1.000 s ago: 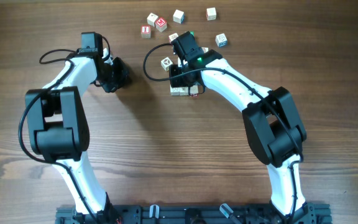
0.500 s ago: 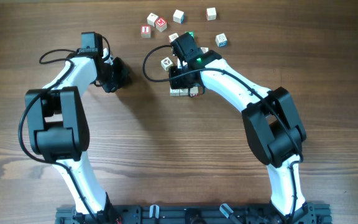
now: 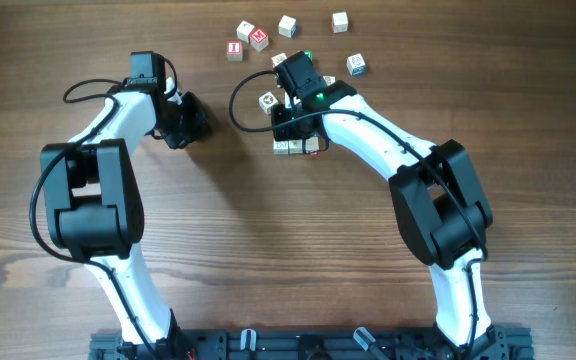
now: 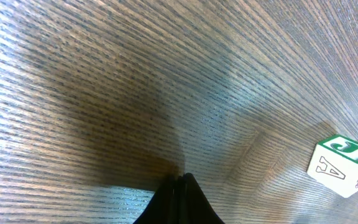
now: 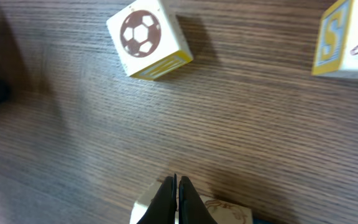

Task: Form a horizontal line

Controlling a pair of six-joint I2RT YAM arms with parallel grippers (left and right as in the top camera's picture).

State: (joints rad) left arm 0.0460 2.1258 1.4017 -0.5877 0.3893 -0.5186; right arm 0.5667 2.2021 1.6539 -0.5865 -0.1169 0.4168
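Right beneath the closed, empty tips of the right pincer (image 5: 177, 188) lies the horizontal line (image 3: 286, 147), on the desk (image 3: 268, 230) toward its far side. Beyond it, a soccer-ball cube (image 5: 148, 38) stands apart. The left pincer (image 4: 180, 182), well away, is pressed closed, empty.

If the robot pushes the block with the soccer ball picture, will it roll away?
Probably not. The soccer-ball block is a cube sitting flat on the wooden table, so it should slide, not roll. It looks like painted wood, so likely stiff and fairly light. A push up high might tip it onto another face.
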